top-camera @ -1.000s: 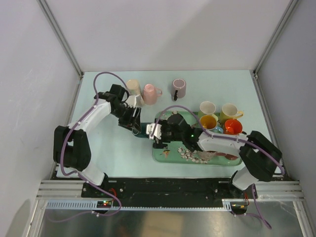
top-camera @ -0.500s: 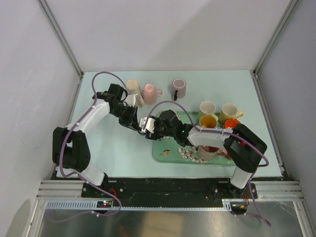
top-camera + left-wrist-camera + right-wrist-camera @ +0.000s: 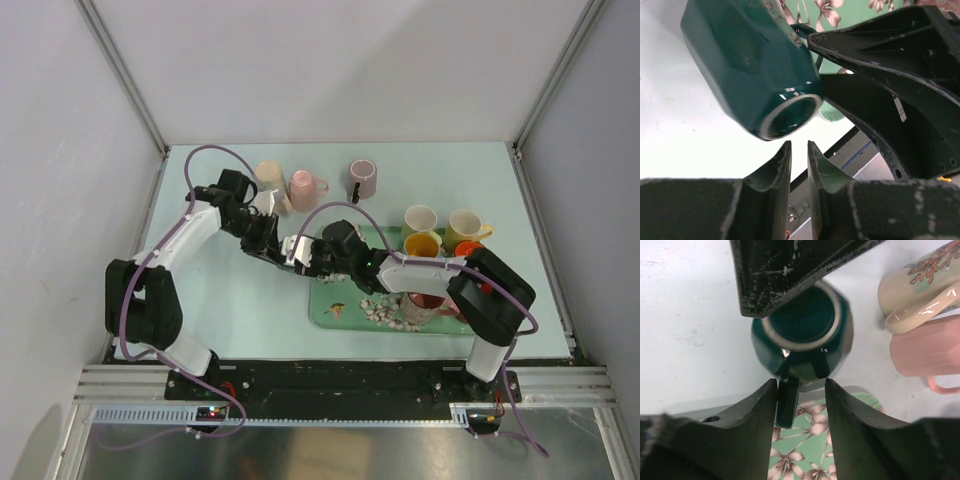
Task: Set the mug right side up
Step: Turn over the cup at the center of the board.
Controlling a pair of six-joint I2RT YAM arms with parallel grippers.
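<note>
Straddling the handle (image 3: 788, 405) of the dark green mug (image 3: 800, 325), the right claw (image 3: 801, 386) has its two fingers apart. The handle lies against one finger with a clear gap to the other, so nothing is clamped there. That placement makes sense, since the handle gives a lever for rolling the body over.

The mug is in the air above the counter (image 3: 695, 330) just beside the left edge of the floral green tray (image 3: 335, 318), with its handle reaching over the tray's corner. It is tilted, with its base (image 3: 790, 115) turned up toward both wrist cameras, so I judge it not yet righted.

The left claw (image 3: 798, 147) reaches in from the opposite side. Its fingers are drawn nearly together, with only a thin slit between them, and the tips sit right at the lower edge of the base. Nothing shows inside the slit, and I cannot tell whether the tips nip the pale foot ring or merely press against it. My guess is that this claw is there to prop or steady the leaning body while the other takes the handle.

A cream mug with a coral pattern (image 3: 920, 285) and a pink mug (image 3: 927, 352) stand near on the counter. Any swing of the green mug probably has less room on that side than toward the bare counter.
</note>
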